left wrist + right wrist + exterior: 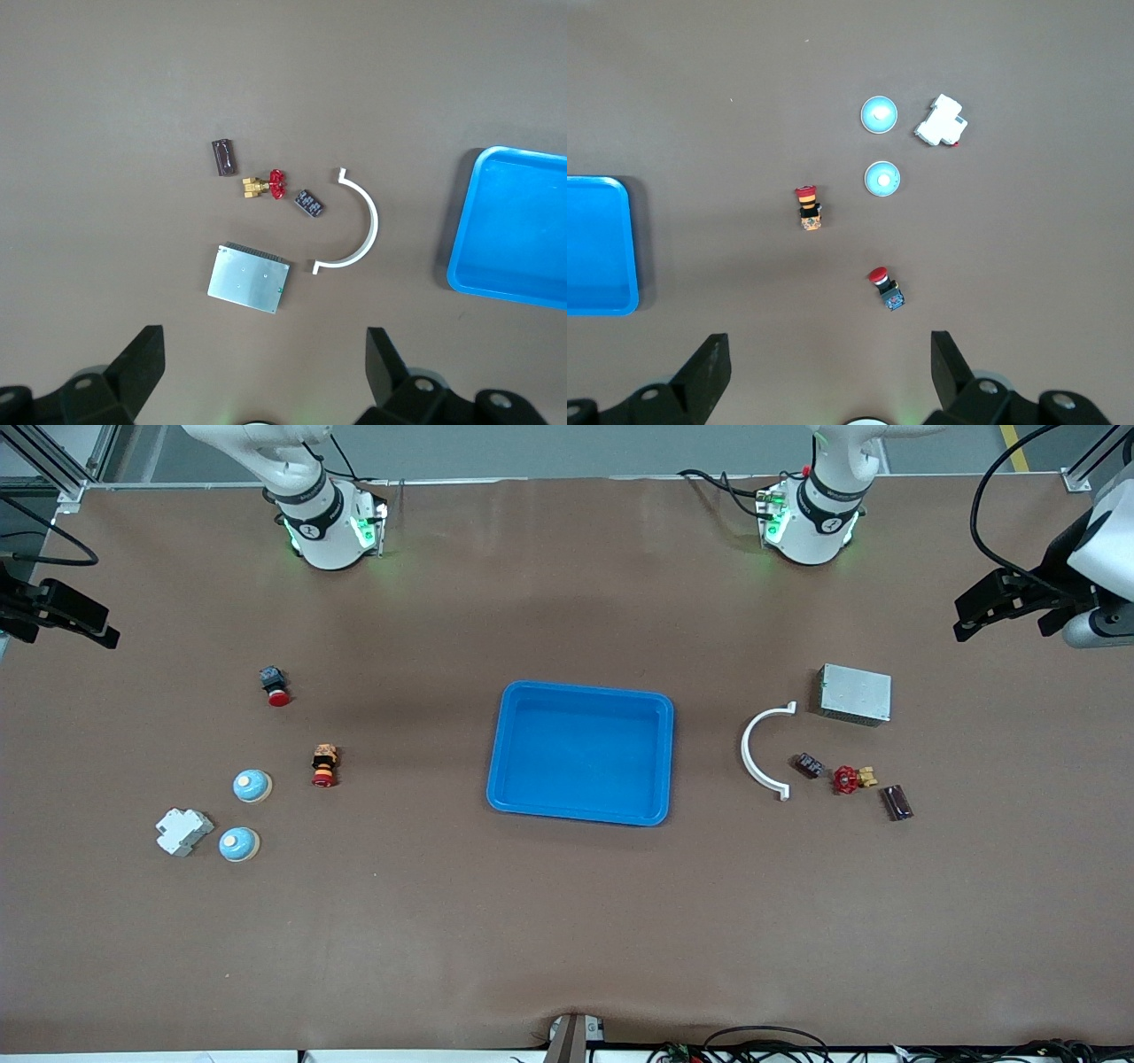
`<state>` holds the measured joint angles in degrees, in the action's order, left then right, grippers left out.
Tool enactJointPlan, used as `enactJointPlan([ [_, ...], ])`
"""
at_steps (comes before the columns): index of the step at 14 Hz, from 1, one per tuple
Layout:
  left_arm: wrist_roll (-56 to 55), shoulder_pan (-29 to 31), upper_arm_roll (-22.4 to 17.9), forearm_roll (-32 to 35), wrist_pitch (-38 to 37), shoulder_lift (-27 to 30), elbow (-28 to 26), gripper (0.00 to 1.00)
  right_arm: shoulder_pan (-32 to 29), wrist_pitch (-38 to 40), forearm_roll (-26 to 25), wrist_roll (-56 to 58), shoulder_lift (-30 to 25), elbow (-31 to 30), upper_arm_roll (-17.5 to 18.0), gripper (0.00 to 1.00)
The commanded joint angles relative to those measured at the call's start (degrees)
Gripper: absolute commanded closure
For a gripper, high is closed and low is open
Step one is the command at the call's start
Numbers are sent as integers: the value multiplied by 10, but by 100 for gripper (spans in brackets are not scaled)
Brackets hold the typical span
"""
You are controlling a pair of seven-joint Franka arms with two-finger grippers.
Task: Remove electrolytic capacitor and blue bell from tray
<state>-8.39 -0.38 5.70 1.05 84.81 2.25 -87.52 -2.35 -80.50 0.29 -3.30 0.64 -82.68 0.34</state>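
The shallow bright-blue plastic tray sits empty mid-table. The glossy dark cylindrical capacitor lies out toward the left arm's end, two pale-blue domed bells toward the right arm's. Left gripper and right gripper hang wide open, holding nothing; best they wait.

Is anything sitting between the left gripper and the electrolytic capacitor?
Nothing visible blocks it. The open left gripper hangs over the table's left-arm end, and the electrolytic capacitor already lies on the table outside the tray, beside the red valve, with open space above it.
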Motion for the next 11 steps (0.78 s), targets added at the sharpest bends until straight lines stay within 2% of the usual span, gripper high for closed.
enactJointPlan([
  [1, 2, -1, 1, 2, -24, 26, -4, 0, -7, 2, 5, -7, -3, 5, 5, 0],
  [11, 0, 2, 4, 6, -31, 14, 17, 0, -7, 1, 5, -7, -4, 4, 5, 0],
])
